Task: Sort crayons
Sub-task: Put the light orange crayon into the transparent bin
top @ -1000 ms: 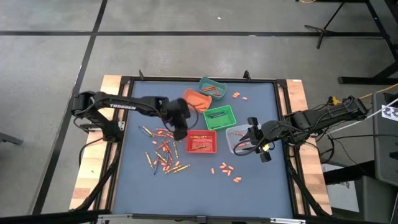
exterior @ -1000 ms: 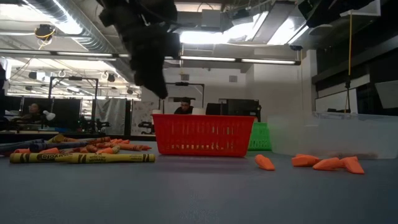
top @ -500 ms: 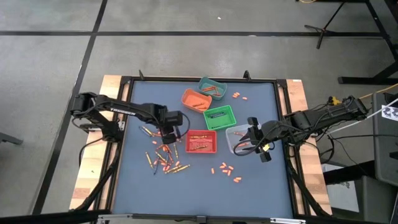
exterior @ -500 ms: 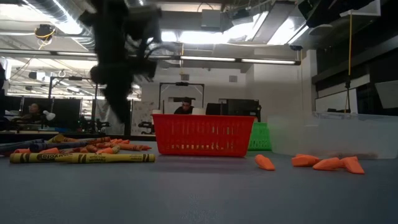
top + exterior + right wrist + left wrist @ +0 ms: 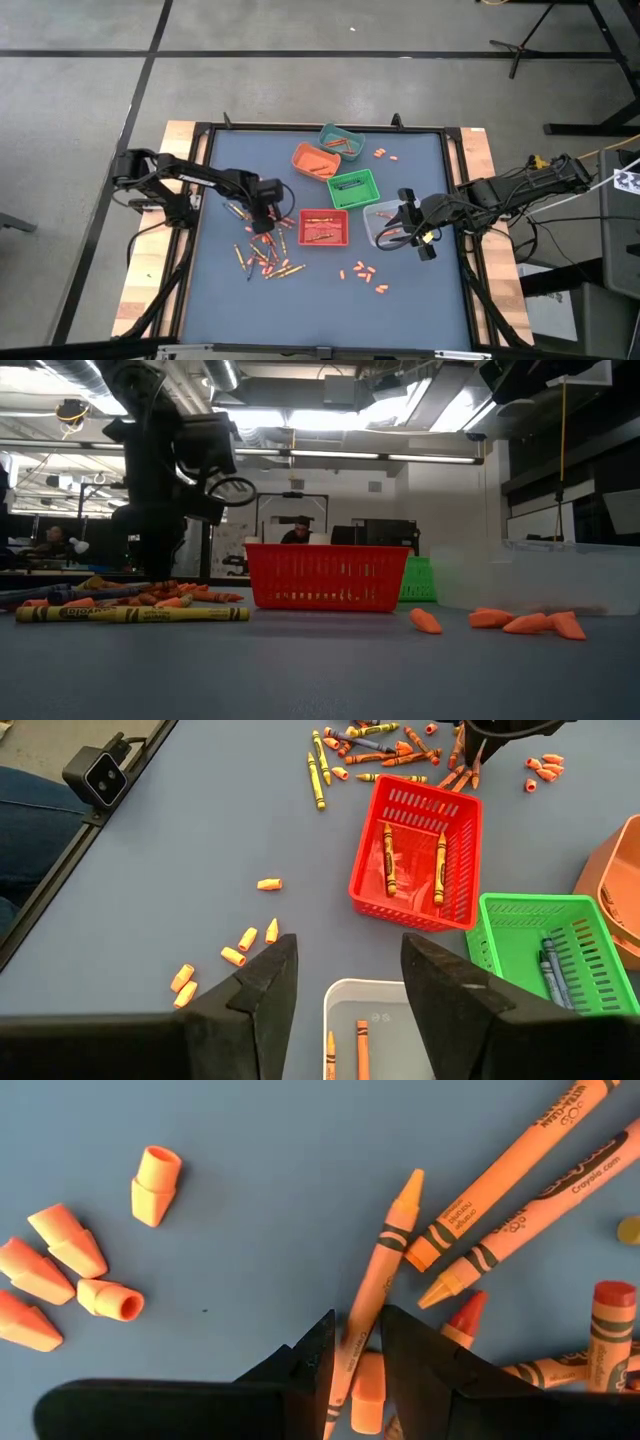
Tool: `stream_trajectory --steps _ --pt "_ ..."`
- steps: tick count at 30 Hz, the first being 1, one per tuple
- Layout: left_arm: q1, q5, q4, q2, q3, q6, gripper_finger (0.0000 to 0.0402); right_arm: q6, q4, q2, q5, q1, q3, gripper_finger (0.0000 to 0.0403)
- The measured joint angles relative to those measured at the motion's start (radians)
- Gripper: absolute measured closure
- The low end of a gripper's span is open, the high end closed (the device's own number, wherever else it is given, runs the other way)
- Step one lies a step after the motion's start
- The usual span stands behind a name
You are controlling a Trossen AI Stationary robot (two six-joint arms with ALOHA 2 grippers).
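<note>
Loose crayons (image 5: 262, 250) lie in a pile on the blue table, left of the red bin (image 5: 323, 228). My left gripper (image 5: 358, 1355) points down into the pile (image 5: 130, 600), open by a narrow gap. Its fingers stand on either side of an orange crayon (image 5: 385, 1260) that lies flat on the table. My right gripper (image 5: 350, 985) hangs open above the white bin (image 5: 370, 1030) at the table's right and holds nothing. Two crayons lie in the red bin (image 5: 415, 850). My left gripper comes from above, and its two fingers (image 5: 315, 1360) straddle the orange crayon's lower half (image 5: 352, 1342), lying across it. The crayon nearly fills the gap and rests on the table. I cannot tell whether the fingers touch it.
A green bin (image 5: 353, 188), an orange bin (image 5: 315, 160) and a teal bin (image 5: 341, 142) stand behind the red one. Orange eraser caps lie near the front (image 5: 362, 272), at the far right (image 5: 384, 153) and beside the pile (image 5: 60, 1270).
My left gripper has gone from beside the red bin toward the table's left edge and down onto the crayon pile, tipping to point more steeply down. Its finger gap looks unchanged.
</note>
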Motion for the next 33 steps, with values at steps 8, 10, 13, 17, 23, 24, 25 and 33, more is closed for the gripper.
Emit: stream_trajectory --steps 8,10,13,17,23,24,25,33 --pt "0.013 0.006 0.012 0.001 -0.009 0.001 0.0341 0.000 0.000 0.000 0.000 0.000 0.000 0.0223" --pt "0.013 0.003 0.016 0.002 -0.009 0.000 0.0355 0.000 0.000 0.000 0.000 0.000 0.000 0.0223" --pt "0.013 -0.002 0.025 0.002 -0.010 0.000 0.0375 0.000 0.000 0.000 0.000 0.000 0.000 0.0223" --pt "0.014 -0.009 0.040 0.002 -0.011 0.000 0.0392 0.000 0.000 0.000 0.000 0.000 0.000 0.0223" --pt "0.014 -0.008 0.031 0.004 -0.002 0.000 0.0396 0.000 0.000 0.000 0.000 0.000 0.000 0.0223" --pt "0.014 -0.008 0.013 0.007 0.011 0.000 0.0396 0.000 0.000 0.000 0.000 0.000 0.000 0.0223" --pt "0.014 -0.008 -0.007 0.008 0.026 0.001 0.0397 0.000 0.000 0.000 0.000 0.000 0.000 0.0223" --pt "0.015 -0.027 -0.053 0.010 0.147 0.033 0.0397 0.000 0.001 0.000 0.000 0.000 0.000 0.0223"
